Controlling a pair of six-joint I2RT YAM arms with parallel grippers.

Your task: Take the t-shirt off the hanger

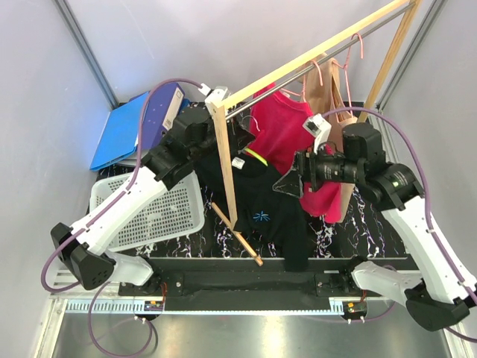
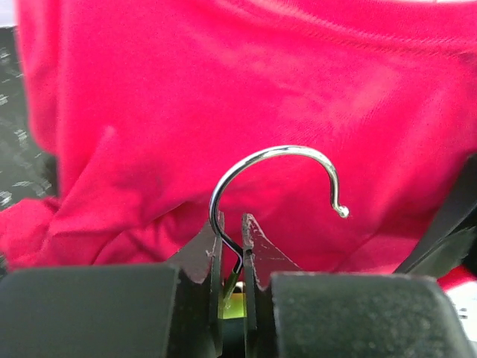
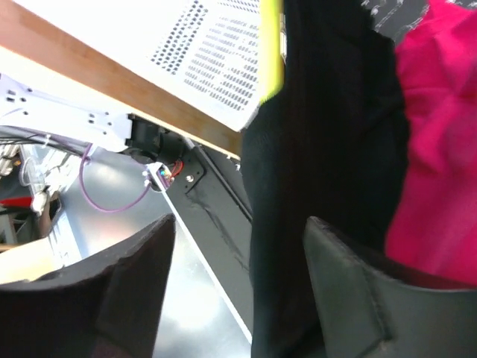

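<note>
Left jaws are pinched shut on the wire stem of the hanger hook (image 2: 276, 151) at 6 o'clock. I see the hook tip ending toward 4 o'clock. Red fabric (image 2: 223, 82) fills the background, with a dark tabletop (image 2: 13, 156) sliver at 9 o'clock.

black t-shirt (image 1: 262, 203) hangs limp on a yellow-green hanger (image 1: 256, 157) — metal hook upright

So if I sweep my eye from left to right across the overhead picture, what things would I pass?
From the left: blue binder → black t-shirt → tan garment. The white basket and red t-shirt overlap these, so I left them out.
</note>
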